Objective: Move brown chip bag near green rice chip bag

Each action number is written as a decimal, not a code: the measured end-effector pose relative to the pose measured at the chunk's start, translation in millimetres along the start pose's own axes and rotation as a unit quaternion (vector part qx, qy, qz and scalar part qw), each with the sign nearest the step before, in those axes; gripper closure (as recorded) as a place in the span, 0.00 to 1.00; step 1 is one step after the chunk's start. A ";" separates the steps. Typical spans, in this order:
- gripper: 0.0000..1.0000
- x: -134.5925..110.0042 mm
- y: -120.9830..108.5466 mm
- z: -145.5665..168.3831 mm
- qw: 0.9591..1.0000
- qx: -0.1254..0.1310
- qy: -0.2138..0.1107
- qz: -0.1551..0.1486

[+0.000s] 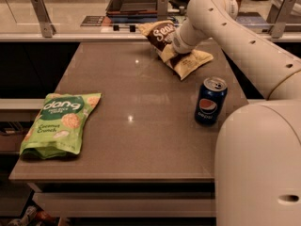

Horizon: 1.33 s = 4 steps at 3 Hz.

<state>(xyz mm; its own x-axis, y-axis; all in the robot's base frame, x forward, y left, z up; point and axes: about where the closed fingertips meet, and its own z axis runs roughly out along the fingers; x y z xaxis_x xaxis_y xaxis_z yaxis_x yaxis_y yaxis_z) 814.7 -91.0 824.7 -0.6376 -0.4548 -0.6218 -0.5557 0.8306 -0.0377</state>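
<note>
The brown chip bag [162,34] is crinkled, with a dark brown centre, cream edges and white script. It lies at the far right of the table [141,102], with its upper end raised. My gripper [173,50] is at the end of the white arm, pressed into the bag's middle and shut on it. The wrist hides the fingers. The green rice chip bag [61,124] lies flat at the near left corner of the table, far from the brown bag.
A blue Pepsi can [210,101] stands upright on the right side of the table, just in front of the brown bag. My white arm and body [258,164] fill the right. A counter with a dark tray [136,1] runs behind the table.
</note>
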 end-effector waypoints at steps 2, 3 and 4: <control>1.00 -2.3 -0.1 -2.8 1.000 0.000 0.000 0.000; 1.00 -2.3 -0.1 -2.8 1.000 0.000 0.000 0.000; 1.00 -2.3 0.0 -2.9 1.000 0.000 0.000 0.000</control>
<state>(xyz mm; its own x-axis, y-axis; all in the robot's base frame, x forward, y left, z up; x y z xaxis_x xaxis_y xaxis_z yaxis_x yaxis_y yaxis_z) 814.6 -90.9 828.4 -0.6376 -0.4549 -0.6217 -0.5558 0.8305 -0.0377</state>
